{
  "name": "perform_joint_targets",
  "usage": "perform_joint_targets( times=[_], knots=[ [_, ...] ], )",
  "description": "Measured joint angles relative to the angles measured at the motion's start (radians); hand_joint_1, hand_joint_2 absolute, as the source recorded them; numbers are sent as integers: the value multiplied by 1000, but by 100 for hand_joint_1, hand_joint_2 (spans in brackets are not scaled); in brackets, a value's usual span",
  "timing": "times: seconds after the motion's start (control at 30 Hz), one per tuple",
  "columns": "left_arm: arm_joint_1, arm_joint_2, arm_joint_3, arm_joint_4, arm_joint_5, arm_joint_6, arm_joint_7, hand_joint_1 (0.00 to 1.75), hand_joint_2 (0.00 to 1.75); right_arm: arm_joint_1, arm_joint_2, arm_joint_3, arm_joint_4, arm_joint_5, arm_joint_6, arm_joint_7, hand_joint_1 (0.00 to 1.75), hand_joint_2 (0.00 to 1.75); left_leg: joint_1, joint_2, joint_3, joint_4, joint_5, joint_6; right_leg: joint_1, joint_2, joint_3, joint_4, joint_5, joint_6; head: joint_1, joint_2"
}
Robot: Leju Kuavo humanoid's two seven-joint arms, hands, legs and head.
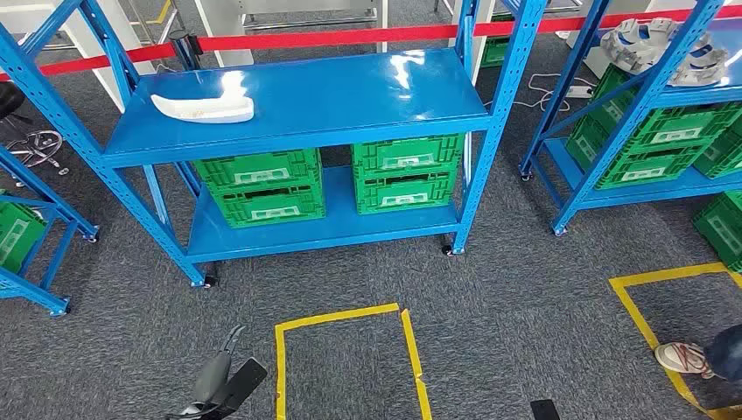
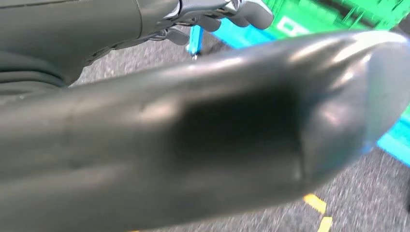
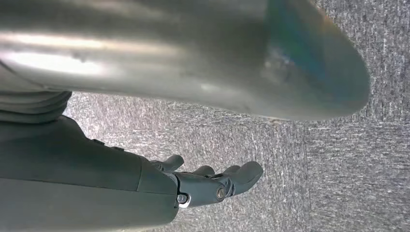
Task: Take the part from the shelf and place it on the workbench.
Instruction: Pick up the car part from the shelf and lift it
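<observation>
We count one white part (image 1: 206, 107), a curved, smooth-looking moulded piece, lying flat near the left end of the top board of the middle blue shelf (image 1: 350, 101), with nothing touching it. Below that board, on the lower board, stand four green crates (image 1: 328, 181), stacked two and two, their walls ribbed and slotted. A second blue shelf (image 1: 647, 114) stands to the right and carries more green crates, with grey and white round parts (image 1: 665, 48) on its upper board; a third blue frame (image 1: 35, 236) stands at the left edge. A red barrier tape (image 1: 350, 37) runs behind the shelves. The floor is grey, coarse carpet (image 1: 507, 297), marked with two outlines of yellow tape (image 1: 350, 317), one in front of the middle shelf and one at the right, where a person's shoe (image 1: 684, 357) rests. Our left hand (image 1: 219, 376) hangs low over the carpet, well apart from the shelf; in the left wrist view its fingers (image 2: 241, 12) are spread loosely and grasp nothing. Our right hand (image 3: 212, 183) hangs over the carpet too, fingers gently curved and apart, empty. Both thumbs look smooth, grey and glossy.
</observation>
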Motion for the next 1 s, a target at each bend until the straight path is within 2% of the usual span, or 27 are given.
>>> perform_joint_targets(
  times=[0.07,0.4,0.57,0.8,1.0],
  knots=[
    [-10,0,-29,-8,19,14,-2,0,0,-1,0,-2,0,1,4,1,0,0,0,0,0,0,0,0,0,0,0,0,0,0,0,0],
    [-146,27,-349,-147,160,121,-4,0,0,-5,0,-25,2,11,33,-16,0,0,0,-1,0,0,2,-1,0,0,1,0,2,1,0,0],
    [-213,45,-493,-262,171,133,61,0,0,-8,0,-29,3,19,41,-17,0,0,0,-1,0,0,2,-1,0,-1,1,0,2,1,0,0],
    [-255,63,-611,-373,153,166,110,0,0,-8,0,-34,3,31,47,-18,0,0,0,0,0,0,2,0,0,0,0,0,2,1,0,0],
    [-322,76,-691,-459,109,182,193,0,0,-8,0,-45,3,38,52,-17,0,0,0,0,0,0,2,-1,0,0,0,0,3,1,0,0]
  ],
)
